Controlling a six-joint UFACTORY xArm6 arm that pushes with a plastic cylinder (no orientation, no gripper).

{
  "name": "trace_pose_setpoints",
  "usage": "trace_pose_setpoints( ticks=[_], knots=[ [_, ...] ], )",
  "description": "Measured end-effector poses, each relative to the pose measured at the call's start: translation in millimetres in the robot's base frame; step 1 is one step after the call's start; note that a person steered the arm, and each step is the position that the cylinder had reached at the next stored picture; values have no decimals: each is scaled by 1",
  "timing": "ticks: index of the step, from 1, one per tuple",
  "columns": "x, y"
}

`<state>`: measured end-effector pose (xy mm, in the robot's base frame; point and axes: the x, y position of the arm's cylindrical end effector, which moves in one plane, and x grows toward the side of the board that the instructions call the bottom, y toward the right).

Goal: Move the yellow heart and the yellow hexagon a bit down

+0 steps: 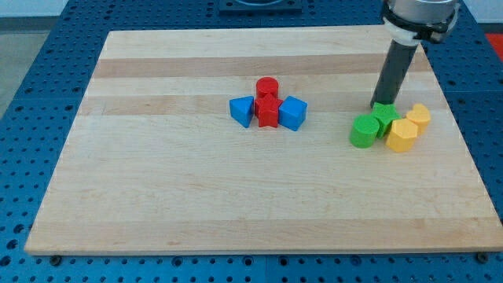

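Observation:
Two yellow blocks lie at the view's right. The larger one (402, 135) looks like the hexagon; the smaller one (420, 116) just up and right of it looks like the heart. They touch each other. A green star (385, 115) and a green cylinder (364, 131) sit against them on the left. My tip (378, 104) stands at the upper left edge of the green star, up and left of both yellow blocks.
In the middle of the wooden board (196, 196) is a cluster: a red cylinder (267, 86), a red star (269, 112), a blue triangle-like block (242, 110) and a blue cube (292, 113). The board's right edge runs close to the yellow blocks.

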<state>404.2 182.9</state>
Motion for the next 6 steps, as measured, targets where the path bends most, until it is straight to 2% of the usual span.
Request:
trace_pose_setpoints(
  ticks=[2, 4, 6],
  knots=[
    [10, -15],
    [-18, -8],
    [-18, 60]
  ],
)
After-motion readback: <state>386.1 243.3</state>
